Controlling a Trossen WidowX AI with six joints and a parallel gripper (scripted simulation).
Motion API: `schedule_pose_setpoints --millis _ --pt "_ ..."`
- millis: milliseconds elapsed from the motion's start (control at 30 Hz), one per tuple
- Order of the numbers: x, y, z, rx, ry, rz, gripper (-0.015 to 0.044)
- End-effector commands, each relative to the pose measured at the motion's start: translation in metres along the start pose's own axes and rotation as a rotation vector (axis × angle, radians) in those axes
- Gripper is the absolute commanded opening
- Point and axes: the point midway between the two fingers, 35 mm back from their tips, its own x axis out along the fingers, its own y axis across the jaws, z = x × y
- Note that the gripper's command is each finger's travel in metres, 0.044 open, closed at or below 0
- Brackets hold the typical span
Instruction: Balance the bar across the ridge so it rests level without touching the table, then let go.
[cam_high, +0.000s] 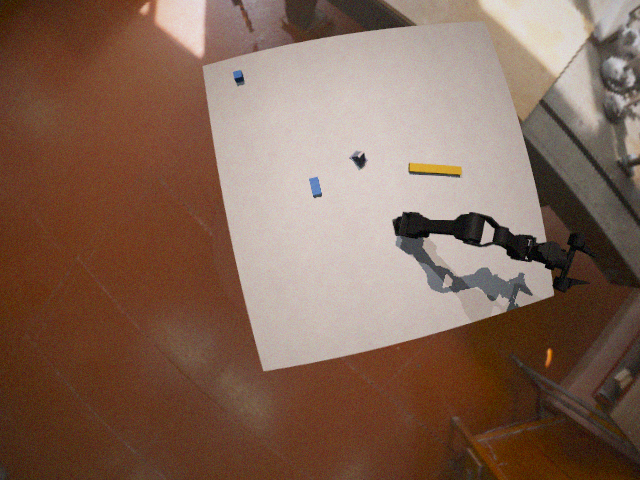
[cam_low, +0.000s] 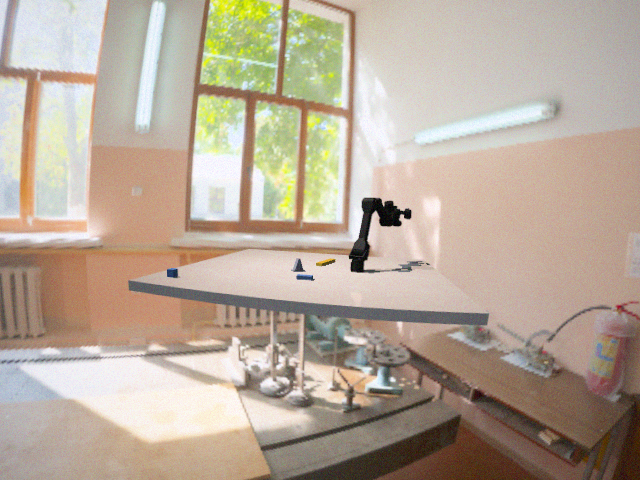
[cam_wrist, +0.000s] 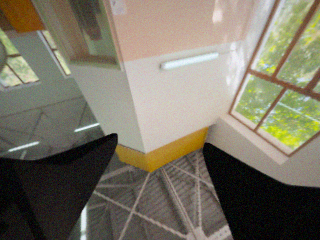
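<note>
Yellow bar waiting on the table, ridge standing unburdened, arm reaching the other way

The yellow rectangular bar (cam_high: 435, 169) (cam_low: 325, 262) is lying flat on the pale square tabletop (cam_high: 289, 310) (cam_low: 310, 303), apart from the grey wedge-shaped ridge (cam_high: 358, 159) (cam_low: 297, 265), whose narrow top is bearing nothing; the black parallel-jaw gripper (cam_high: 578, 262) (cam_low: 405, 212) (cam_wrist: 160, 142) is hanging raised near the table's edge, its fingers standing almost fully apart and holding nothing; the blue rectangular block (cam_high: 315, 187) (cam_low: 305, 277) is lying near the ridge, while the small blue cube (cam_high: 238, 76) (cam_low: 172, 272) is sitting near a far corner; the work seems to be at its opening step, the pick-up; the next move is calling for swinging round above the bar, pointing the fingers down and straddling its middle, since an off-centre grip could be spoiling the balance later.
</note>
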Motion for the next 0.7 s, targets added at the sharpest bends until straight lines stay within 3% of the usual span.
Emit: schedule_pose_setpoints --millis 0,100,667 --pt "0.000 -0.001 0.001 0.003 -0.004 -0.002 0.0374" --pt "-0.003 -0.019 0.011 0.038 -0.060 -0.029 0.0315" --pt "-0.060 -0.146 0.074 0.271 -0.476 -0.225 0.0315"
